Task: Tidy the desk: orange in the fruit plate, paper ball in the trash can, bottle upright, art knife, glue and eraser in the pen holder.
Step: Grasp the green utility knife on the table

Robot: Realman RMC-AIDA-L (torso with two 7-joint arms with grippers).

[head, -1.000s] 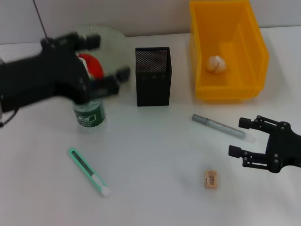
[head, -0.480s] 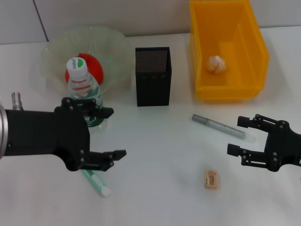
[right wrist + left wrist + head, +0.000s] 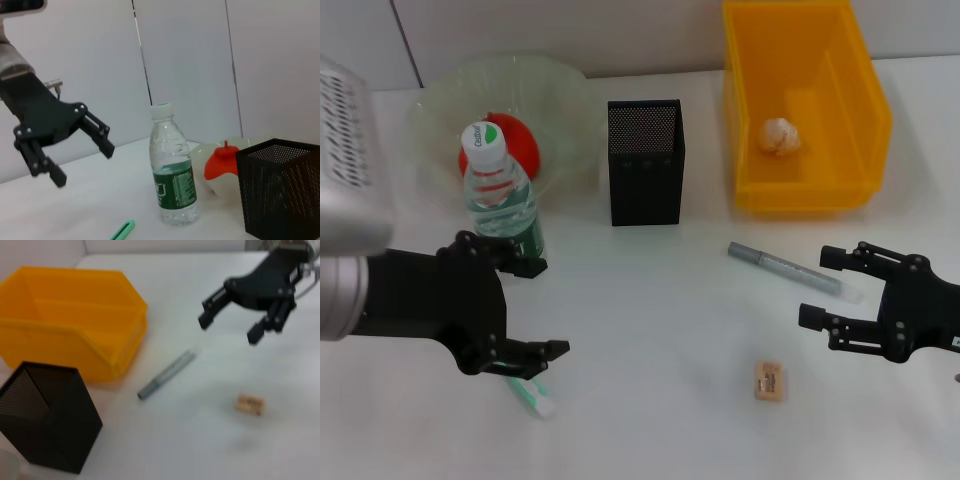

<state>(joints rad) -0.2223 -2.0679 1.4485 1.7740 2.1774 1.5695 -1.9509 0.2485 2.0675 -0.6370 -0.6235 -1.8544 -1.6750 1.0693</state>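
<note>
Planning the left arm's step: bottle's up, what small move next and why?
Probably lower the open left gripper onto the art knife, which lies flat on the table partly under it. The bottle already stands upright, the orange sits in the fruit plate and the paper ball in the trash can.

lighting bright, even and diffuse from overhead. shadows soft and short beside the pen holder (image 3: 646, 162) and the trash can (image 3: 806, 105). mild glare on the white table (image 3: 660, 340). head view sharp. left wrist view soft throughout, the right gripper (image 3: 231, 325) blurred. right wrist view fairly clear, the bottle (image 3: 173, 174) in focus.
</note>
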